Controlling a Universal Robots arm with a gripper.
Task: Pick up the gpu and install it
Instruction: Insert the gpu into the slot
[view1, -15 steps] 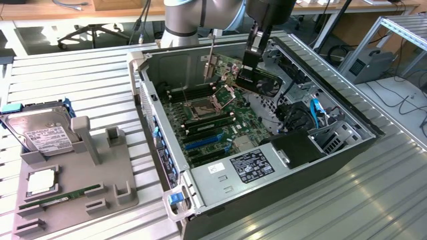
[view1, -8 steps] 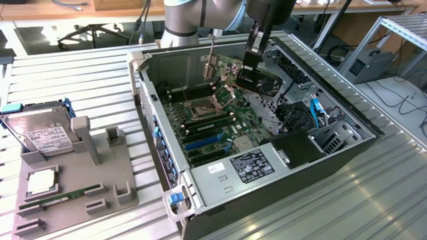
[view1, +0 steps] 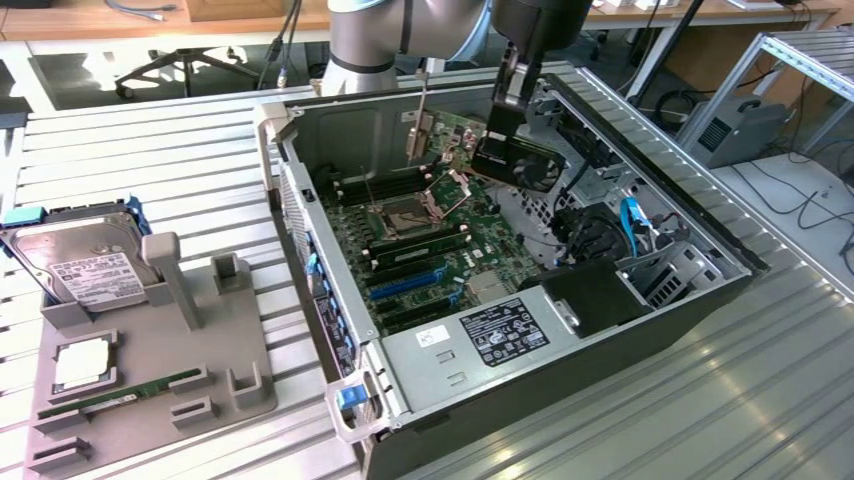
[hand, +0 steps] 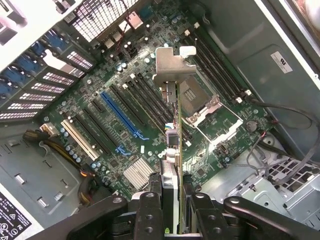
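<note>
The claw (view1: 509, 128), closed partway onto the gpu (view1: 521, 165), held it upright above the motherboard (view1: 427, 250) inside the open computer case (view1: 707, 240), edge-on to the wrist camera, silver bracket (hand: 172, 67) foremost, contact edge hidden.

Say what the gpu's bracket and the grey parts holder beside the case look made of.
The gpu bracket: looks like bare sheet metal, silvery and thin, with a bent tab at its end. Grey parts holder: probably matte plastic, uniform dull grey with blocky posts.
</note>
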